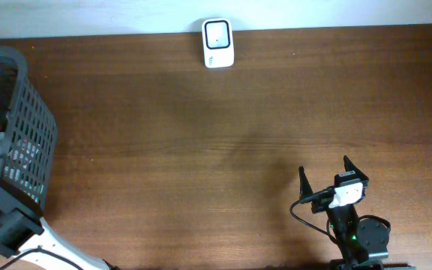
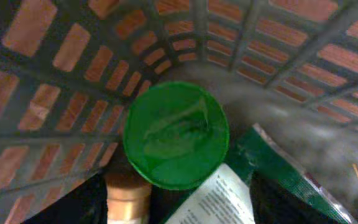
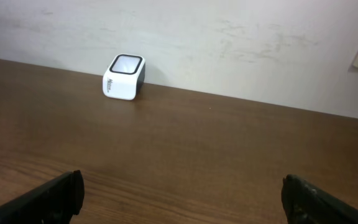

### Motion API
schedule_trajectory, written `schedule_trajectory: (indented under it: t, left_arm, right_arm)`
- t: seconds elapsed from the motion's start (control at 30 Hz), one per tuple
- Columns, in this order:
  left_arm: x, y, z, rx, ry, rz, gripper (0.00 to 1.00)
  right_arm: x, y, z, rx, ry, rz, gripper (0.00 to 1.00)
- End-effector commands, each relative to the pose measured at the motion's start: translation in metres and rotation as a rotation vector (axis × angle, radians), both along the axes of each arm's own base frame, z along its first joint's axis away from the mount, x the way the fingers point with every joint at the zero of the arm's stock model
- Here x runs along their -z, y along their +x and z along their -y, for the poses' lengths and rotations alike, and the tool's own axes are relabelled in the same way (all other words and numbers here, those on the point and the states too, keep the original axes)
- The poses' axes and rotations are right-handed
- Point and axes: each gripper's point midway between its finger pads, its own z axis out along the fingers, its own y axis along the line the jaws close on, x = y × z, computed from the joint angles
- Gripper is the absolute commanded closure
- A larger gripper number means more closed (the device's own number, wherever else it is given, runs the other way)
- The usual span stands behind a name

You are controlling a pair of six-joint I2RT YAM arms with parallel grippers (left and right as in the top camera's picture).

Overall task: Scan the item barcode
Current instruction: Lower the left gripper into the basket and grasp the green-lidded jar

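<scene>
At the left edge of the overhead view, the left arm is seen reaching down into the dark slatted basket (image 1: 21,112); its pincer is hidden there by the basket wall.

Left wrist view, frame centre: a round green lid (image 2: 176,134) is recorded low in the basket. To its lower right lies a green packet (image 2: 278,171) with a white printed label (image 2: 219,199). At lower left sits a tan cap (image 2: 128,198), just beside the lid's rim. Which item overlaps which could not be told.

Left pincer (image 2: 176,202): dark fingers are noted at the bottom edge of the frame, spread apart, with nothing gripped.

Right pincer (image 1: 325,171): spread wide and empty, over bare tabletop (image 1: 201,150) at the lower right of the overhead view.

Scanner (image 1: 217,43): white, at top centre of the overhead view by the tabletop's far edge, well apart from the basket and both arms.

Step judged: an item is being selected and is not yet grasped, so nothing has been scanned.

Notes for a good grasp:
- The barcode is presumed to be on the white label, so the packet should be taken by an edge away from the print.
- The lid looks wide for the jaws, so a grip across its rim is judged less secure.
- The item should be lifted straight up, clear of the basket wall, before it is carried to the scanner.
- The label should be turned toward the scanner's window.
</scene>
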Motion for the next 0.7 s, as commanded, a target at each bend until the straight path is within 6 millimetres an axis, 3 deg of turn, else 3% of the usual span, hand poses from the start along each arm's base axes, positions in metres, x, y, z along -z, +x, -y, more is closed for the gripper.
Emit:
schedule_trajectory:
  t: [0.0, 0.13, 0.27, 0.3, 0.37, 0.43, 0.57, 0.67]
  left_arm:
    - [0.033, 0.001, -0.005, 0.004, -0.027, -0.044, 0.27]
    - [0.038, 0.008, -0.011, 0.003, -0.009, -0.023, 0.21]
    - [0.063, 0.011, -0.014, 0.003, -0.028, -0.044, 0.23]
    - [0.071, 0.011, -0.014, 0.003, -0.034, -0.05, 0.29]
    - [0.064, 0.016, -0.019, 0.003, -0.014, -0.028, 0.44]
    - [0.056, 0.021, -0.019, -0.01, -0.011, -0.007, 0.48]
    - [0.006, 0.034, -0.003, 0.001, -0.033, 0.096, 0.51]
    - [-0.067, 0.034, 0.014, -0.036, -0.005, 0.229, 0.5]
  right_arm:
    - [0.003, 0.0, 0.001, 0.007, -0.01, -0.004, 0.02]
    - [0.003, 0.0, 0.001, 0.007, -0.01, -0.004, 0.02]
    - [0.003, 0.0, 0.001, 0.007, -0.01, -0.004, 0.02]
    - [0.003, 0.0, 0.001, 0.007, -0.01, -0.004, 0.02]
    - [0.003, 0.0, 0.001, 0.007, -0.01, -0.004, 0.02]
    - [0.003, 0.0, 0.001, 0.007, -0.01, -0.004, 0.02]
    - [0.003, 0.0, 0.001, 0.007, -0.01, -0.004, 0.02]
    - [0.003, 0.0, 0.001, 0.007, -0.01, -0.004, 0.02]
